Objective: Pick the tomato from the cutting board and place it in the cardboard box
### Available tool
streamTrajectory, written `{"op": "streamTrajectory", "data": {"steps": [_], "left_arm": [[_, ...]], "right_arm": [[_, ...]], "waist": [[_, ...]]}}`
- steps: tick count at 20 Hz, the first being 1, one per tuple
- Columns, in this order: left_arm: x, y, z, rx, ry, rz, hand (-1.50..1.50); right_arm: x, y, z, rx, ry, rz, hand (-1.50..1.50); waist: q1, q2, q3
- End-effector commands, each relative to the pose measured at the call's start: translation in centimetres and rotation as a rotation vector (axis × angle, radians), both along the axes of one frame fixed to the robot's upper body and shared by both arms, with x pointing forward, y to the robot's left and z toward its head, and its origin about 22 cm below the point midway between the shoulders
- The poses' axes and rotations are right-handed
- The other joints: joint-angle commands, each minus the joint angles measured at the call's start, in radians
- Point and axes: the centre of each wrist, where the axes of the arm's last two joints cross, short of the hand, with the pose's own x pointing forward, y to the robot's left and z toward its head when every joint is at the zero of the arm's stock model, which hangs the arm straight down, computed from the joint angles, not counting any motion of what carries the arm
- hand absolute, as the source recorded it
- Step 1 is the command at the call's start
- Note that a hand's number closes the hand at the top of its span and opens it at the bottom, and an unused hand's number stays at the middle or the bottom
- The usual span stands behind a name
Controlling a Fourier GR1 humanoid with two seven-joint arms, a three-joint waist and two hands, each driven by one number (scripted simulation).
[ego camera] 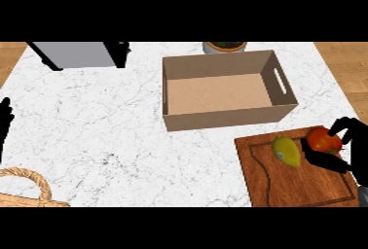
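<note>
A red tomato sits on the brown wooden cutting board at the lower right of the head view. My right hand curls round the tomato, fingers over its top and thumb below it. A yellow-green mango lies on the board just left of the tomato. The open cardboard box stands behind the board, nothing inside it. My left hand shows at the left edge, fingers up, resting.
A wicker basket sits at the lower left corner. A grey appliance stands at the back left, and a plant pot behind the box. White marble counter stretches between basket and box.
</note>
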Motion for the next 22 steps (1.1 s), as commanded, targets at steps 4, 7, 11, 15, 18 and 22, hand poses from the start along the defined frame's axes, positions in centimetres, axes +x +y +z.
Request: {"op": "streamTrajectory", "data": {"steps": [4,7,11,15,18,22], "left_arm": [[0.7,-1.1,-0.8,0.015,0.053,-0.041,0.00],[2.0,-2.8,-1.0,0.026,0.053,-0.038,0.00],[2.0,-2.2,-1.0,0.028,0.041,-0.056,0.00],[1.6,-2.4,-1.3,0.018,0.061,-0.063,0.00],[2.0,-3.8,-2.4,0.014,0.052,-0.062,0.00],[2.3,-3.0,-1.8,0.014,0.062,-0.061,0.00]], "right_arm": [[2.0,10.2,8.4,0.122,-0.069,-0.009,1.50],[4.0,13.0,11.6,0.179,-0.078,-0.054,1.50],[8.8,16.6,14.5,0.235,-0.079,-0.067,1.50],[12.4,15.4,16.0,0.343,-0.044,-0.087,1.50],[14.5,17.6,13.3,0.358,-0.038,-0.073,1.50],[17.5,16.9,12.4,0.364,-0.012,-0.095,1.50]], "waist": [[0.053,0.016,-0.002],[0.054,0.020,0.001],[0.080,0.025,0.002],[0.077,0.024,0.003],[0.077,0.027,0.003],[0.078,0.028,0.003]]}}
